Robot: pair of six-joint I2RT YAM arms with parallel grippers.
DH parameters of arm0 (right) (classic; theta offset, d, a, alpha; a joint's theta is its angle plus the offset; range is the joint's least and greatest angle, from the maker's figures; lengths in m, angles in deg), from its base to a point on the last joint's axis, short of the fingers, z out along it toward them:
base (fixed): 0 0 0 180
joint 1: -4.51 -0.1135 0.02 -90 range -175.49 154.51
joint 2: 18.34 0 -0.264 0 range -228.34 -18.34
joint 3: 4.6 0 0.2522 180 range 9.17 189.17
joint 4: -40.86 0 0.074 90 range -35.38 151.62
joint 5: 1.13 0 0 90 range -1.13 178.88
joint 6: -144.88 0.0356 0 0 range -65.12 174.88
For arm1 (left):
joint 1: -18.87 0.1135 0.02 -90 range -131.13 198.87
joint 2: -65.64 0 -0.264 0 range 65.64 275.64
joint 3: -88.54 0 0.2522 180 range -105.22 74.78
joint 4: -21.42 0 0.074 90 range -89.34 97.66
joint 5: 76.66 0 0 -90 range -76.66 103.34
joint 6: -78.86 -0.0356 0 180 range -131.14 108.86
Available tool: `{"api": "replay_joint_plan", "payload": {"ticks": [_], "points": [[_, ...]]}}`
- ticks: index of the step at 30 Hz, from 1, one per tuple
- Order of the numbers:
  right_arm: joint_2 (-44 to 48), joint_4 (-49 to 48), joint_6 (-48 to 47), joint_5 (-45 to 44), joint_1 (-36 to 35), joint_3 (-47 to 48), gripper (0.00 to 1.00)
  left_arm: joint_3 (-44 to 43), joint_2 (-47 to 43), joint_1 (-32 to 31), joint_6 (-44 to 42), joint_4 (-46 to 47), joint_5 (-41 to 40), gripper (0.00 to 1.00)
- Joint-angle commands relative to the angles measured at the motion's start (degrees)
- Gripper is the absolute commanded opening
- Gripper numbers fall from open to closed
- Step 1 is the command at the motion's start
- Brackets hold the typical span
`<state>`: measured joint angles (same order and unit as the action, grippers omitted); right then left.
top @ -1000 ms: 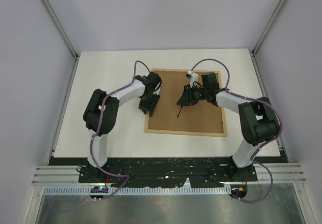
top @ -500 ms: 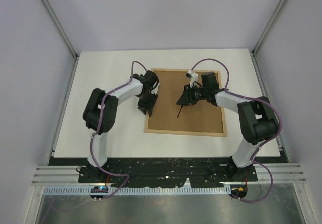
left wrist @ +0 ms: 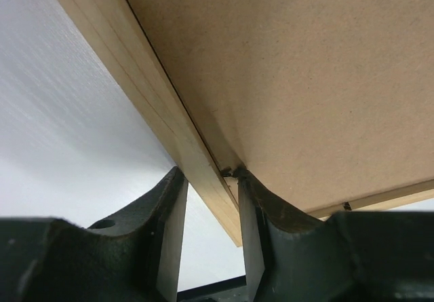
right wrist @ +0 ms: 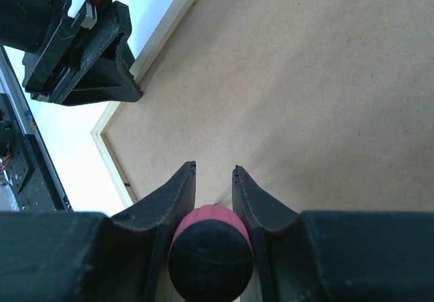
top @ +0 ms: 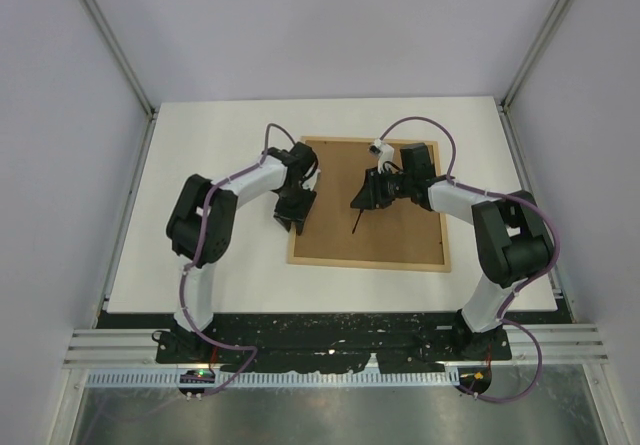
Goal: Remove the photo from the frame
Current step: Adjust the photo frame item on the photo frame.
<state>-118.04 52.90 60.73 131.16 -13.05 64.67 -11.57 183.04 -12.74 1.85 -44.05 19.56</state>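
The frame (top: 400,237) lies face down on the white table, its brown back panel (left wrist: 305,78) up and its light-wood rail (left wrist: 135,78) running past. The photo is hidden under that panel. My left gripper (top: 294,211) is open astride the frame's left rail (left wrist: 210,180); its right finger (left wrist: 252,207) touches a small metal tab (left wrist: 229,172) at the panel's edge, while the left finger is right against the rail's outer edge. My right gripper (top: 363,201) hovers over the panel (right wrist: 305,78), shut on a red-and-black tool handle (right wrist: 211,248). The tool's thin dark shaft (top: 357,223) points down at the panel.
The white table (top: 200,165) stretches left of and behind the frame. Grey enclosure walls and metal posts (top: 110,45) stand on three sides. The left gripper's black body (right wrist: 81,51) shows at the frame's corner in the right wrist view.
My left gripper has shifted slightly along the frame's left rail and back. The right arm and its tool have not moved.
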Motion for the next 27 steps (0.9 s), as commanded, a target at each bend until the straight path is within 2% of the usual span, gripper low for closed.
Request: {"api": "replay_joint_plan", "payload": {"ticks": [1,10,14,19,27], "points": [[-0.67,-0.66,-1.19,-1.33,-0.19,0.66,0.08,-2.59,2.65,-0.20,-1.22,-2.35,-1.56,0.36],[-1.28,-0.57,-1.80,-1.24,-0.54,-0.22,0.08,-6.20,4.32,-0.11,-0.34,-2.97,0.11,0.28],[-1.81,-0.57,-2.15,-1.59,-0.89,-0.49,0.08,-3.40,1.87,1.29,0.54,-1.04,1.25,0.11],[-2.51,-0.48,-2.33,-2.03,-1.16,-0.40,0.08,0.65,-0.86,5.24,1.59,2.30,5.46,0.00],[-4.01,-0.48,-2.42,-2.64,-1.77,-0.05,0.08,5.91,-3.14,10.08,1.95,8.36,15.48,0.00]]}}
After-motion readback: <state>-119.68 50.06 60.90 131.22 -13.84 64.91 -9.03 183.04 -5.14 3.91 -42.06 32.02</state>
